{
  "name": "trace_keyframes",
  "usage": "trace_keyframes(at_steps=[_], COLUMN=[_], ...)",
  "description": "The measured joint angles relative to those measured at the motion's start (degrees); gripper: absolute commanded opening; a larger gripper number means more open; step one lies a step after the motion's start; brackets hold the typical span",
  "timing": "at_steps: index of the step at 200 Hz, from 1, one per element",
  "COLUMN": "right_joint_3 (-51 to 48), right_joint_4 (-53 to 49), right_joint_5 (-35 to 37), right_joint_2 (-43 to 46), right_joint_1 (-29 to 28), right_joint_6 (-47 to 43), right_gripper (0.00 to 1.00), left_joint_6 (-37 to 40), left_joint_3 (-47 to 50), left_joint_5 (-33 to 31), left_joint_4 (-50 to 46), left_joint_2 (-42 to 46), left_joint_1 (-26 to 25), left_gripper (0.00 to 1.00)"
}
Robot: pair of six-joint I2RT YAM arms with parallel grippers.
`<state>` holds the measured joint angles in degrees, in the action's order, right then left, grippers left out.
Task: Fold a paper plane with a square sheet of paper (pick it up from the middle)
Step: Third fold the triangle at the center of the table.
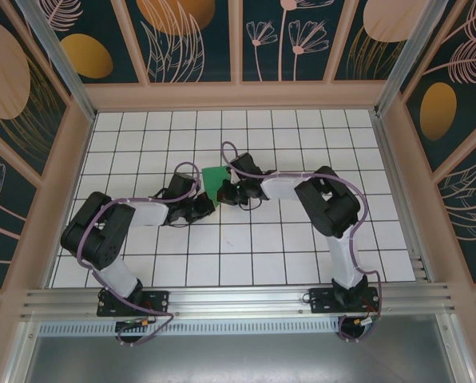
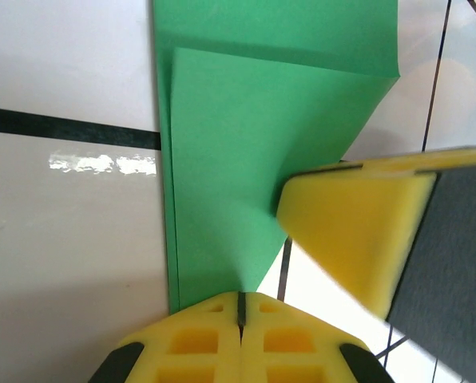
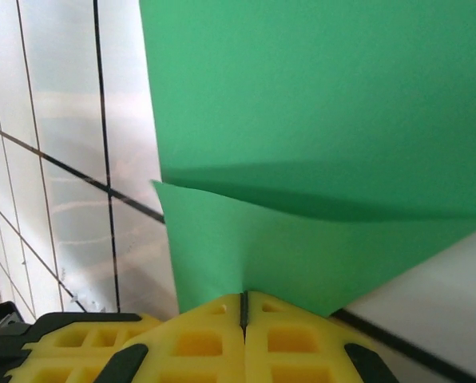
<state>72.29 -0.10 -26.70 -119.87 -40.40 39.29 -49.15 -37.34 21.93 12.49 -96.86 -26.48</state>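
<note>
The square sheet of paper (image 1: pixel 215 179) is bright green and lies partly folded on the white grid table, between the two arms. In the left wrist view the paper (image 2: pixel 246 144) shows a flap lying over a lower layer. My left gripper (image 2: pixel 239 302) is shut on the paper's near edge. The right gripper's yellow finger (image 2: pixel 354 231) sits just beside it. In the right wrist view the paper (image 3: pixel 318 96) rises in a curved fold, and my right gripper (image 3: pixel 243 302) is shut on its lower flap. From above, the left gripper (image 1: pixel 206 203) and the right gripper (image 1: pixel 227 191) nearly touch at the paper's near side.
The white tiled table (image 1: pixel 286 255) is enclosed by wooden-framed patterned walls (image 1: pixel 54 167) on three sides. An aluminium rail (image 1: pixel 238 299) carries both arm bases at the near edge. The left gripper's yellow fingers (image 3: pixel 70 347) crowd the right wrist view's lower left.
</note>
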Motion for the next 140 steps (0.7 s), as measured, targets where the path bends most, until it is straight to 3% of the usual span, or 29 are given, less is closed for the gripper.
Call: trace_keyframes(at_steps=[98,127,140], right_joint_3=[6.2,6.6,6.4], right_joint_4=[-3.1,-3.4,-3.5], right_joint_5=[-4.0,-1.6,-0.3], right_joint_2=[-3.9,-3.8,-3.2], right_joint_1=[8.7,11.4,11.7], right_joint_6=[-8.3,-9.4,-9.4], right_gripper=[0.07,0.13,0.17], left_joint_6=[0.2,0.9,1.3], left_joint_3=[2.2,2.1,2.1], left_joint_5=[0.0,-0.4,-0.6], left_joint_4=[4.0,2.9,1.0], left_joint_2=[0.4,1.2,2.2], left_joint_1=[0.0,-0.1,-0.1], left_gripper=[0.02,0.08,0.15])
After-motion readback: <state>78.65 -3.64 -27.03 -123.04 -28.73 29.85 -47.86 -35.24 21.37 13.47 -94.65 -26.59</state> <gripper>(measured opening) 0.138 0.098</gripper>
